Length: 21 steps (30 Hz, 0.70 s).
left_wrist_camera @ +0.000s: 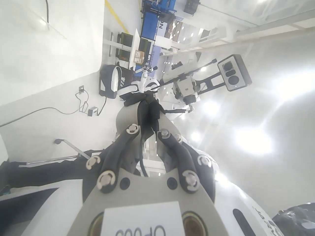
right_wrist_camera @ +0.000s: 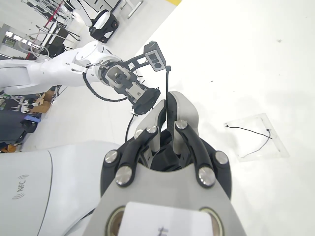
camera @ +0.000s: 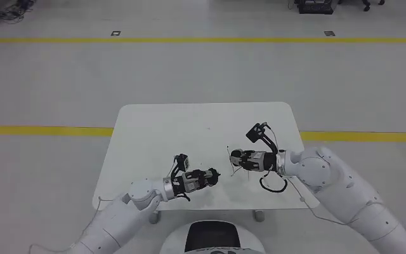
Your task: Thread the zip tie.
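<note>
Currently on record, one table (camera: 190, 127), white, with two arms held above it.

Item 1: right gripper (right_wrist_camera: 169, 108). Fingers pinched together on the zip tie (right_wrist_camera: 167, 87), a thin black strip. The strip runs straight out past the fingertips and ends in its small square head (right_wrist_camera: 168, 68), clear of the table.

Item 2: left gripper (right_wrist_camera: 145, 101). It faces the right gripper tip to tip, near it but apart, just beside the held strip. Dark fingers (left_wrist_camera: 154, 114) are pressed together; a thin black strand (right_wrist_camera: 128, 128) trails from them back toward the wrist. Whether this strand is a second tie cannot be told.

Item 3: clear flat sheet (right_wrist_camera: 275, 146), lying on the table well off to the side of the right gripper, with a fine black wire (right_wrist_camera: 248, 131) curving across it.
</note>
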{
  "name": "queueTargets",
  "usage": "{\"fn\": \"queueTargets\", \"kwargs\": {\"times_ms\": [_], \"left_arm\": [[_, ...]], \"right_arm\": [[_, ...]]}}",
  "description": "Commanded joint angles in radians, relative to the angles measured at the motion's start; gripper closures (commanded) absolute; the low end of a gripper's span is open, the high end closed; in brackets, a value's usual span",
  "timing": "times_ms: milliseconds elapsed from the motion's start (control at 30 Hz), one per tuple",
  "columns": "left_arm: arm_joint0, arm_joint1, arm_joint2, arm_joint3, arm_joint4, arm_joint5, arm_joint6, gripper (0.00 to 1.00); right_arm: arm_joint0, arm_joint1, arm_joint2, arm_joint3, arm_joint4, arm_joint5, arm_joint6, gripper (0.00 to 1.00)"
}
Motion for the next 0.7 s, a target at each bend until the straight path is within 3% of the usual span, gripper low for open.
{"fn": "queueTargets", "kwargs": {"times_ms": [0,67,233,400,667], "left_arm": [[0.0,0.0,0.0,0.0,-0.001,0.001,-0.001,1.0],[0.001,-0.001,0.003,-0.002,-0.004,0.005,0.002,1.0],[-0.016,-0.007,0.022,0.018,-0.094,0.054,-0.082,1.0],[-0.032,-0.011,0.029,0.048,-0.139,0.058,-0.131,1.0],[-0.044,-0.014,0.038,0.075,-0.153,0.051,-0.142,1.0]], "right_arm": [[0.0,0.0,0.0,0.0,0.0,0.0,0.0,1.0],[0.0,0.0,0.0,0.0,0.0,0.0,0.0,1.0],[-0.01,-0.005,-0.004,-0.011,-0.019,0.0,-0.025,1.0],[-0.013,-0.01,-0.011,-0.033,-0.032,0.0,-0.038,1.0],[-0.015,-0.011,-0.018,-0.059,-0.036,0.0,-0.052,1.0]]}}
